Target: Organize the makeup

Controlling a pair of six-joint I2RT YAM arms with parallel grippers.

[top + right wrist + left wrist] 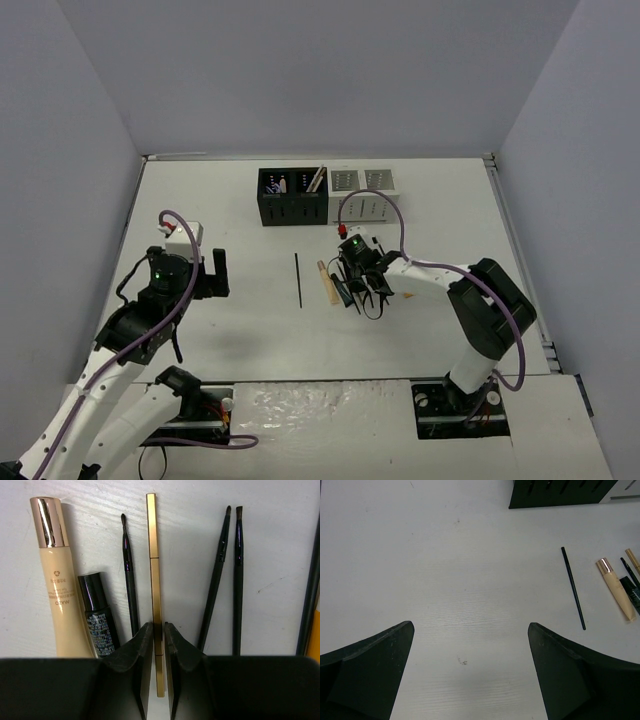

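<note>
Several makeup items lie in a row on the white table. A slim gold pencil [155, 565] runs between the jaws of my right gripper [158, 627], which is shut on its lower half. To its left lie a thin black brush [129, 575], a small black tube [98, 615] and a cream tube with a gold cap [59, 590]. Two more black brushes [218, 570] lie to its right. From above, the right gripper [358, 285] sits low over this cluster. A lone black pencil [298, 280] lies further left. My left gripper [471, 626] hangs open over bare table.
A black slotted organizer [292, 197] stands at the back centre with a few items upright in it. A white organizer [366, 197] stands beside it on the right. An orange edge [315, 640] shows at the far right of the right wrist view.
</note>
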